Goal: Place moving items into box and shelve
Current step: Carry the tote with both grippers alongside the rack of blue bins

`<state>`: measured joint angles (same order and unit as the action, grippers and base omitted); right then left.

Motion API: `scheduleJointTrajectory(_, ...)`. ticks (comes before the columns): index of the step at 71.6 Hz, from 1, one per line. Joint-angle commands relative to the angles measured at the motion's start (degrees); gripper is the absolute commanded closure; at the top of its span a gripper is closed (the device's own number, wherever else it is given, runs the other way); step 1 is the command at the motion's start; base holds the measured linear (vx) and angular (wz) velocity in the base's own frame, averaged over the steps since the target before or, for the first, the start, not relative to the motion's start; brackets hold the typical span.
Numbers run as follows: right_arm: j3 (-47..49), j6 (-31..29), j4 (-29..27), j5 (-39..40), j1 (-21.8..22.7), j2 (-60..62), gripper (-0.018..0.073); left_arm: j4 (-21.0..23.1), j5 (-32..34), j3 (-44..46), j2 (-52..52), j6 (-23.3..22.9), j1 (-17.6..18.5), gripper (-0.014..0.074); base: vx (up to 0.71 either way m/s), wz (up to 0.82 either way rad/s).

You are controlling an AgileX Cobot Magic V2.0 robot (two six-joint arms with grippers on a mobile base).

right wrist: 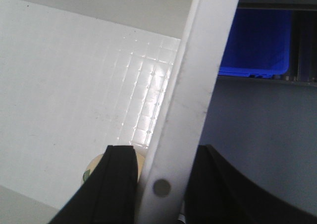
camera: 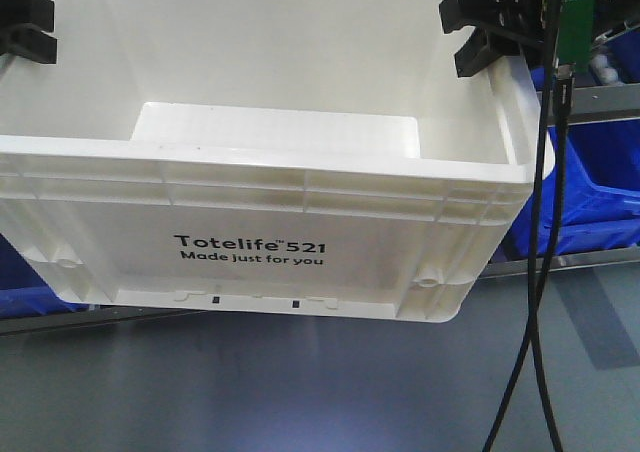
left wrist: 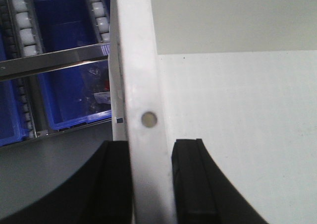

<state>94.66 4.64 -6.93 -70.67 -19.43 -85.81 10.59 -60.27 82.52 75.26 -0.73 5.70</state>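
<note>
The box [camera: 250,252], a large white crate printed "Totelife 521", hangs above the grey surface, held by its two side rims. My left gripper [camera: 20,27] is shut on the left rim. In the left wrist view the black fingers [left wrist: 116,184] straddle that rim [left wrist: 143,85], gripper [left wrist: 152,145]. My right gripper [camera: 475,34] clamps the right rim [right wrist: 198,75], one finger inside and one outside, gripper [right wrist: 166,152]. A pale round item [right wrist: 94,165] with a green spot lies on the box floor, mostly hidden behind the inner finger.
Blue plastic bins [camera: 600,192] sit on a metal roller shelf [left wrist: 49,63] behind and beside the box. Another blue bin [right wrist: 257,40] is just past the right rim. A black cable [camera: 540,222] hangs down at the right. A grey surface [camera: 300,382] lies below.
</note>
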Motion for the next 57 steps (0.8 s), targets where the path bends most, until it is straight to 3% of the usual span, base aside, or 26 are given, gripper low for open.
scheduleJointTrajectory(1,2.75,-2.46,-4.16,6.36,-0.24,3.13,0.0571,3.27,7.53,2.58,-2.54,0.09,0.34,0.0613,0.12,0.37)
scheduleJointTrajectory(31,2.75,-2.47,-4.1,6.36,-0.24,3.13,0.0571,3.27,7.53,2.58,-2.54,0.09,0.34,0.0613,0.16,0.31)
scheduleJointTrajectory(57,2.75,-2.85,-4.11,6.36,-0.24,3.13,0.0571,3.27,7.53,2.58,-2.54,0.09,0.34,0.0613,0.24,0.1)
